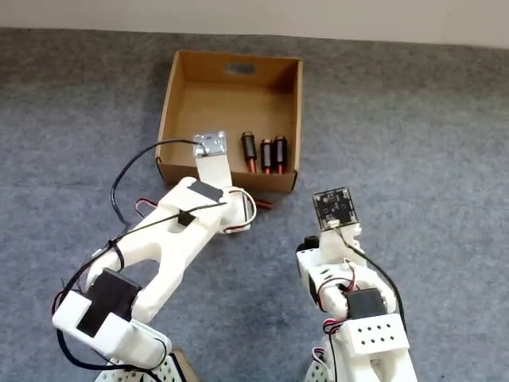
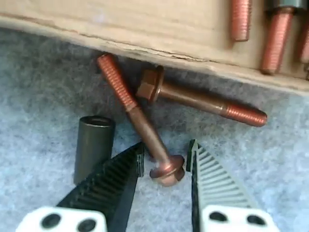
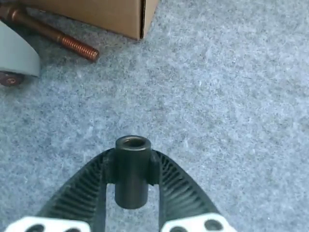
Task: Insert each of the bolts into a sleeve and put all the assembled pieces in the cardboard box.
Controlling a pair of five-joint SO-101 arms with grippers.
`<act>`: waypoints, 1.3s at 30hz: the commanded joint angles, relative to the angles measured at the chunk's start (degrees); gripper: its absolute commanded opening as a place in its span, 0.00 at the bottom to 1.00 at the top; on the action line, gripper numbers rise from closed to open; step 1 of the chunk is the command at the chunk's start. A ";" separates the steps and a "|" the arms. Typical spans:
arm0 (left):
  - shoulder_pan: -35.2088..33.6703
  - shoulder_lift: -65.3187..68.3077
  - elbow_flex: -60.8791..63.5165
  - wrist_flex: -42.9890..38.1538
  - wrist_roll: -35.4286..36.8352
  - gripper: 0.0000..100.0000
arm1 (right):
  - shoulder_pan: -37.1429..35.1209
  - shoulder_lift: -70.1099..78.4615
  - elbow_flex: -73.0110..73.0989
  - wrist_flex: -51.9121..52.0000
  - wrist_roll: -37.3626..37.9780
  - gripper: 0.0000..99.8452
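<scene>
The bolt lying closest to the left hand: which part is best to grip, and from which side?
Probably the smooth shank behind the head of the near bolt. It lies flat on the carpet, so the left hand should come from above, open across the shank. The second bolt rests its head against the threaded part, so avoid that end.

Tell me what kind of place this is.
Probably a robot practice bench rather than a factory: a left arm and right arm side by side on grey carpet, a cardboard box, and loose bolts lying beside it.
</scene>
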 commanded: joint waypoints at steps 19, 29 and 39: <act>-0.75 -0.84 1.63 11.43 1.58 0.01 | -0.57 -0.84 -0.40 -1.19 -0.44 0.01; -0.66 -0.92 1.36 18.02 -8.18 0.01 | -0.57 -0.84 -0.40 -1.19 -0.26 0.01; -0.66 -7.60 1.80 23.03 -48.53 0.01 | -0.57 -0.84 -0.40 -1.19 -0.26 0.01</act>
